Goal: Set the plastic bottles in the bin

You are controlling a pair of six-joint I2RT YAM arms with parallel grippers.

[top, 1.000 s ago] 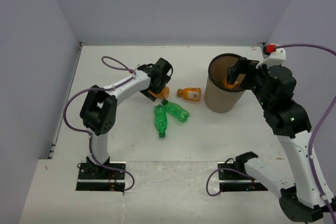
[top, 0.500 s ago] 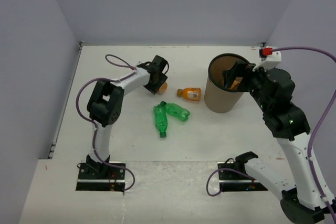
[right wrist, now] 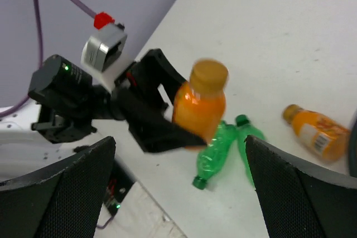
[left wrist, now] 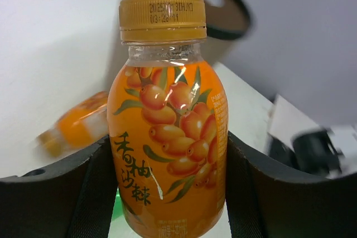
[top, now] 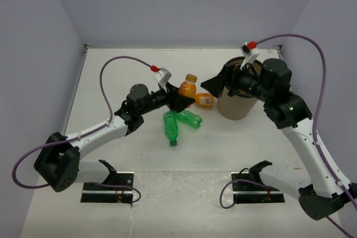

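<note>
My left gripper [top: 181, 100] is shut on an orange labelled bottle [top: 188, 86], held upright above the table left of the bin [top: 234, 107]. In the left wrist view the bottle [left wrist: 167, 132] fills the gap between both pads, with the gripper [left wrist: 167, 193] tight on its lower body. My right gripper [top: 215, 83] hangs open just left of the bin's rim, with nothing between its jaws [right wrist: 178, 188]. Another orange bottle [top: 204, 100] lies on the table beside the bin. Two green bottles [top: 170, 127] [top: 188, 117] lie side by side under the held one.
Grey walls close the table on the left, back and right. The left arm stretches across the table's middle towards the bin. The right wrist view looks down on the held bottle [right wrist: 201, 104], the green pair [right wrist: 215, 154] and the lying orange bottle [right wrist: 318, 132].
The left gripper closed on the orange bottle, lifted it and swung right towards the bin. The right gripper came out from over the bin to its left side.
</note>
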